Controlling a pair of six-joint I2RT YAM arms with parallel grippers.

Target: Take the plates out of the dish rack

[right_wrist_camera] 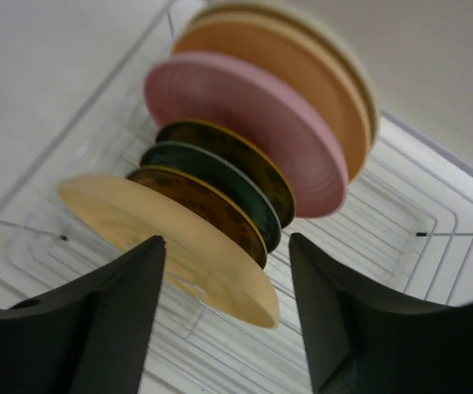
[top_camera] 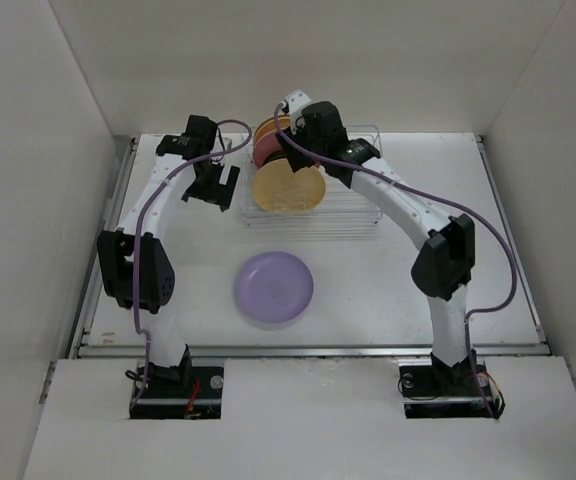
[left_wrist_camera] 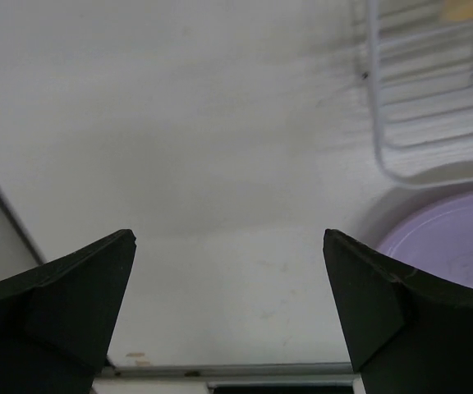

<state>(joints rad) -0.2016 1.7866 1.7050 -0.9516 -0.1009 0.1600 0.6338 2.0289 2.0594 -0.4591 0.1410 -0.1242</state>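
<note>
The wire dish rack (top_camera: 366, 214) stands at the back of the table. It holds upright plates: a pale yellow plate (right_wrist_camera: 146, 222) in front, three small dark gold-rimmed plates (right_wrist_camera: 220, 176), then a pink plate (right_wrist_camera: 253, 115), a peach one (right_wrist_camera: 302, 78) and a cream one (right_wrist_camera: 353, 61). A lavender plate (top_camera: 274, 287) lies flat on the table in front of the rack. My right gripper (right_wrist_camera: 226, 240) is open just above the pale yellow plate's rim, holding nothing. My left gripper (left_wrist_camera: 228, 234) is open and empty over the table left of the rack (left_wrist_camera: 401, 156).
White walls enclose the table on the left, back and right. A metal rail (top_camera: 308, 350) runs along the near edge. The lavender plate (left_wrist_camera: 458, 246) lies close to the rack's front left corner.
</note>
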